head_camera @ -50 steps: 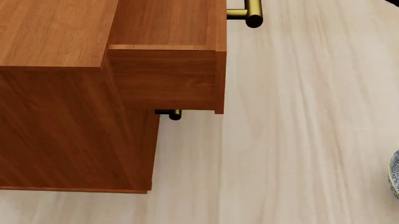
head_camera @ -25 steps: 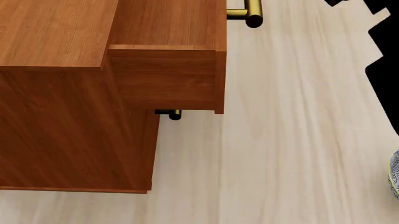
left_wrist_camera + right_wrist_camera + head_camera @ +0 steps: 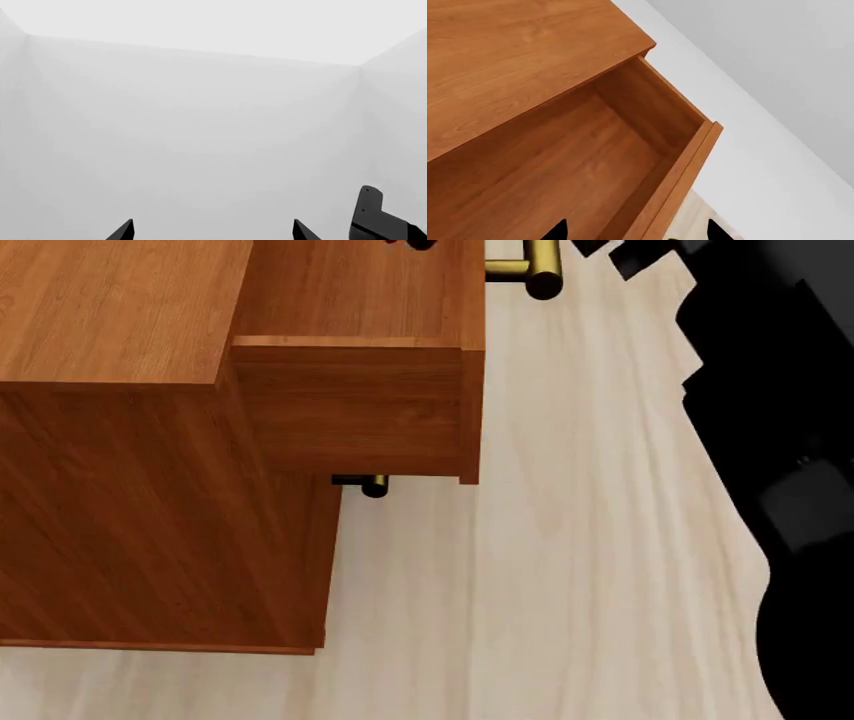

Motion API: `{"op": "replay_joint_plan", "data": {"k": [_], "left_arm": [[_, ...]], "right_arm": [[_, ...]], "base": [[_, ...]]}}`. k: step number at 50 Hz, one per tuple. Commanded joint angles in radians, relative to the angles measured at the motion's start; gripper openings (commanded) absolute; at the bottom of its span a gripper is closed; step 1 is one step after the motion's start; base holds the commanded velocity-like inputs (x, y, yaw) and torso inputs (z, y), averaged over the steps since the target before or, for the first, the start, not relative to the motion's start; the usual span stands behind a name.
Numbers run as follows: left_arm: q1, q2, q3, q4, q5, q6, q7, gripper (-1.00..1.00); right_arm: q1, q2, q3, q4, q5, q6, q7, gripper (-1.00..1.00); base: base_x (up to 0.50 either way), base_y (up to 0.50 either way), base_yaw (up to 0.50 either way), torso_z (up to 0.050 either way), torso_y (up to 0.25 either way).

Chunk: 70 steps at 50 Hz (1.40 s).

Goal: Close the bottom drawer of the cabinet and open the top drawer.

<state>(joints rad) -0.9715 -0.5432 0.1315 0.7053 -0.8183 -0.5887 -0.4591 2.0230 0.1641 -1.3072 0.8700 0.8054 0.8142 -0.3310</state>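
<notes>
The boxy reddish-brown wood-grain cabinet [image 3: 120, 490] carries shiny brass bar handles [image 3: 531, 268], standing on a pale cream streaked wooden surface [image 3: 587, 570] beside a black arm [image 3: 787, 440].

The right arm [image 3: 767, 420], absent from the head view a second ago, now fills that view's right side, covering more of the tabletop [image 3: 574, 570] than half a second ago and hiding the patterned bowl formerly at the right edge.

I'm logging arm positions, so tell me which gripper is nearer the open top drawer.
Right. The right gripper hangs just above the top drawer, looking into its empty inside. The left gripper faces only a pale wall, with no drawer in its view.
</notes>
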Motion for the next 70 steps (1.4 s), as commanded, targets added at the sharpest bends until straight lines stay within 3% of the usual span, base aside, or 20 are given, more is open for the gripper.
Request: {"op": "replay_joint_plan", "data": {"k": [1, 42, 70], "left_arm": [[-0.002, -0.002, 0.002, -0.005, 0.0, 0.002, 0.0, 1.0], [-0.007, -0.01, 0.005, -0.002, -0.007, 0.006, -0.01, 1.0], [0.004, -0.011, 0.001, 0.003, -0.015, 0.017, -0.016, 1.0]], "right_arm": [[-0.028, -0.023, -0.028, 0.053, -0.027, -0.02, -0.028, 1.0], [-0.088, 0.026, -0.106, -0.037, -0.046, 0.062, -0.072, 1.0], [-0.067, 0.144, -0.147, -0.176, -0.039, 0.188, -0.062, 1.0]], "base": [[0.0, 0.0, 0.0, 0.0, 0.0], [0.0, 0.0, 0.0, 0.0, -0.004], [0.0, 0.0, 0.0, 0.0, -0.007]]}}
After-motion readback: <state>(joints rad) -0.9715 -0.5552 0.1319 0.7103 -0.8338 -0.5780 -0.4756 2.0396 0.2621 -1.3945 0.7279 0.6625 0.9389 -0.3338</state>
